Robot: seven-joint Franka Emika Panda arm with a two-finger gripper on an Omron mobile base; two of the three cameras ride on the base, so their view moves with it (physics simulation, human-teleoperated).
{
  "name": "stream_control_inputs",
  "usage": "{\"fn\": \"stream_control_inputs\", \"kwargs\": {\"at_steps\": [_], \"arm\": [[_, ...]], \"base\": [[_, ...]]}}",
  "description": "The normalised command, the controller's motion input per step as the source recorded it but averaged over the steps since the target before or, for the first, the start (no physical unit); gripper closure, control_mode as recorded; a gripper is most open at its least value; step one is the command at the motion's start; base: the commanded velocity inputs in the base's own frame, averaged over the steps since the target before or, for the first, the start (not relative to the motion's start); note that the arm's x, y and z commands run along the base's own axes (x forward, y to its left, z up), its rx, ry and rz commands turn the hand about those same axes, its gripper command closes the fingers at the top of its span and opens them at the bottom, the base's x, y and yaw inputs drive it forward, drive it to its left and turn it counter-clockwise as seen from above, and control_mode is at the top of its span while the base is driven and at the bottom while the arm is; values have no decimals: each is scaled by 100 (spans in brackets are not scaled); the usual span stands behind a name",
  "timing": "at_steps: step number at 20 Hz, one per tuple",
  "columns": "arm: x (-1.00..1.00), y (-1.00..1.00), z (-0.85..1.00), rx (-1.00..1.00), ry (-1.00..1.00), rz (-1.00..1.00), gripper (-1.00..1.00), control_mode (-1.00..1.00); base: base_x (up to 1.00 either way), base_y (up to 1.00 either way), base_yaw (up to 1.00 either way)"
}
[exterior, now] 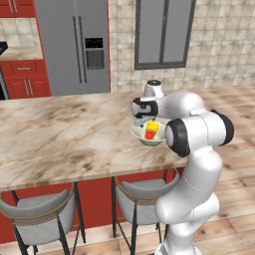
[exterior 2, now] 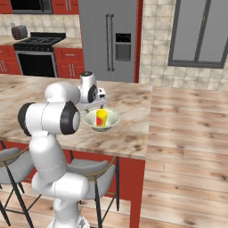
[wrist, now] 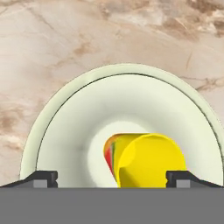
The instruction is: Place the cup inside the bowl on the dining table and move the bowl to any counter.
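- The stools point(exterior: 37, 211) sit under the near edge of the table point(exterior: 64, 134), on the left. They are out of the way.
- The bowl point(exterior 2: 113, 118) rests on the table close to its near edge, toward the right end.
- The cup point(exterior 2: 102, 118) is yellow with a red mark. It stands inside the bowl, near the middle, and it looks a bit tilted.
- The gripper point(wrist: 111, 179) hangs right above the bowl. The fingers point(wrist: 41, 178) are spread wide apart, one on each side of the cup, and they hold nothing.
- So the cup part looks done. The step in hand is most likely to take hold of the bowl.
- To do it well, the hand should slide sideways until one finger is inside the rim and one is outside it.
- Then it should go down slowly and pinch the rim firmly.
- It should not bump the cup on the way, or the cup could tip over.
- The bowl should go up flat and slow, so the cup stays in.
- Far behind, by the fridge point(exterior: 74, 45), is the counter point(exterior: 20, 52) with red cabinets point(exterior: 25, 79). The bowl could go there.
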Motion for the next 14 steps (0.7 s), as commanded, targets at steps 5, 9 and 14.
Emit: {"fn": "stream_control_inputs", "kwargs": {"at_steps": [5, 9, 14], "arm": [[-5, -6, 17, 0, 3, -2, -100, -100], [-12, -27, 0, 0, 16, -9, -100, -100], [-2, -48, 0, 0, 21, -19, -100, -100]], "base": [[0, 0, 0], [0, 0, 0], [0, 0, 0]]}}
